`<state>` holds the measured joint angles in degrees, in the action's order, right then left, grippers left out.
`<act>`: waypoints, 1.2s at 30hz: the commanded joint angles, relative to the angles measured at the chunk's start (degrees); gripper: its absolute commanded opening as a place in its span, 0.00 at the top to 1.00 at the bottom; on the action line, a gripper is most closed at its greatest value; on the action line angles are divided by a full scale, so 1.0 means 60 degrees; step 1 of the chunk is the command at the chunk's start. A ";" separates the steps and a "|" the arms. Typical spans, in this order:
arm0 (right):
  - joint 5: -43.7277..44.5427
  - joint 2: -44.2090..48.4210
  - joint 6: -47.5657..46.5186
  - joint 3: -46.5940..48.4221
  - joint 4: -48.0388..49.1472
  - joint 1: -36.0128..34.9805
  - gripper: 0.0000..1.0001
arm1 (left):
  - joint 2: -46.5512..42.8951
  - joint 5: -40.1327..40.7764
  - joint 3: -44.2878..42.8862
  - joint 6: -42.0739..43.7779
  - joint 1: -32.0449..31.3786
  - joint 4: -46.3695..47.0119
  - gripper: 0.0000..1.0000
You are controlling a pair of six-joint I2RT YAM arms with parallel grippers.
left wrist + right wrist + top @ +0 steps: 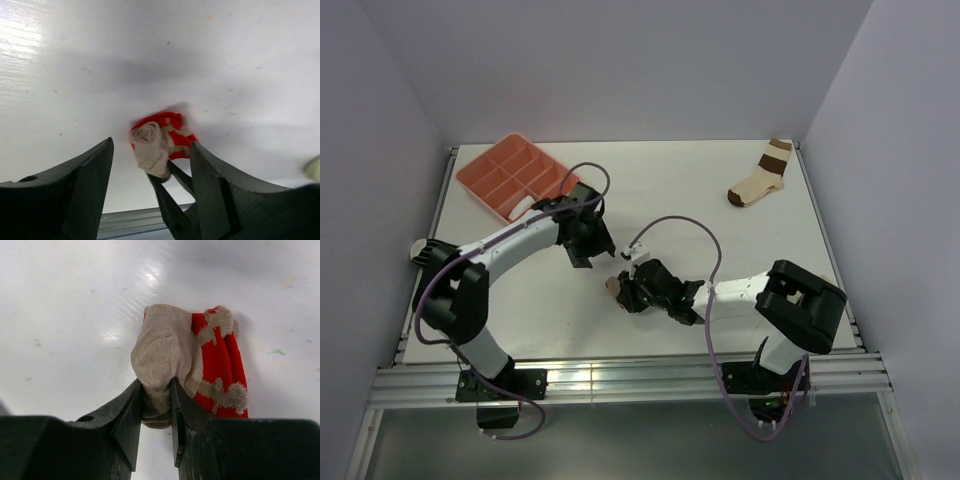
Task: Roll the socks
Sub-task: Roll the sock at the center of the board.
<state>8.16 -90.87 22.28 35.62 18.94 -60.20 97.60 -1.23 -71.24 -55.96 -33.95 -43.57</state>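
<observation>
The tan sock with a red end (616, 287) lies bunched into a small roll on the white table. My right gripper (628, 290) is shut on its tan part, clearly so in the right wrist view (157, 390), where the sock (170, 340) shows tan at left and red at right. My left gripper (592, 240) is open and empty, just up and left of the sock. In its wrist view (150, 145) the sock (162, 137) shows between its spread fingers (75, 185), pinched by the right gripper's fingers. The striped sock is in view.
An orange compartment tray (510, 170) stands at the back left, near the left arm. A cream sock with broad brown bands (760, 180) lies at the back right. A white object (419, 250) lies at the table's left edge, partly behind the left arm.
</observation>
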 commanded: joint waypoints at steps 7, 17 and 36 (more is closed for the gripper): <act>-0.5987 -0.1316 0.2420 -0.1204 0.2744 0.2020 1.00 | -0.3020 -0.0555 0.2931 -0.1672 0.0210 0.3170 0.34; -0.8025 -0.3355 0.4225 -0.1571 0.5515 0.3164 1.00 | -0.4124 -0.1362 0.5911 -0.2537 -0.0082 0.5957 0.36; -0.7806 -0.3006 0.4066 -0.1146 0.4374 0.3267 0.95 | -0.1899 -0.1303 0.6030 -0.2172 -0.0273 0.5637 0.65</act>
<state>-40.51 -109.38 49.65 29.28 55.40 -40.45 83.11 -9.74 -34.02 -71.11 -35.33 -6.00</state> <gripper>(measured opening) 0.315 0.369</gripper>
